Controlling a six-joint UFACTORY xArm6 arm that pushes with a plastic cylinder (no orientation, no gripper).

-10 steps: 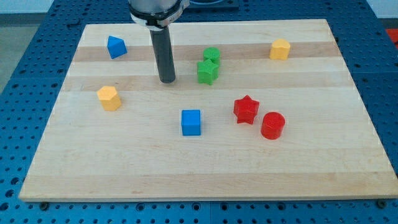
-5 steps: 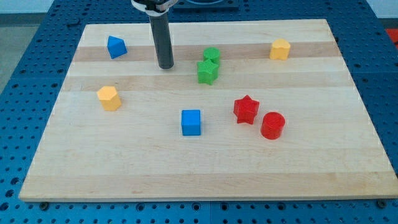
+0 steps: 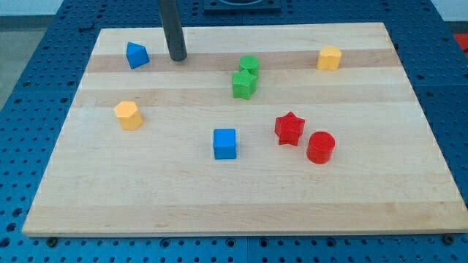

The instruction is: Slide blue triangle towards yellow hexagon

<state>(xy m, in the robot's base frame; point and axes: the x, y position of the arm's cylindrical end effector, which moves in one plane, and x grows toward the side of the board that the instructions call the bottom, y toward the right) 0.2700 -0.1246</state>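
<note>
my tip (image 3: 178,58) stood apart at the blue triangle's (image 3: 136,55) three o'clock, touching nothing; yellow hexagon (image 3: 128,115) lay at the triangle's six o'clock.

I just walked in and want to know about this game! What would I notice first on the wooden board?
Probably the dark rod coming down near the view's top left, my tip resting just right of the blue triangle without touching it. Next, the bright red star and red cylinder side by side right of the middle, and the yellow hexagon alone at the left.
</note>
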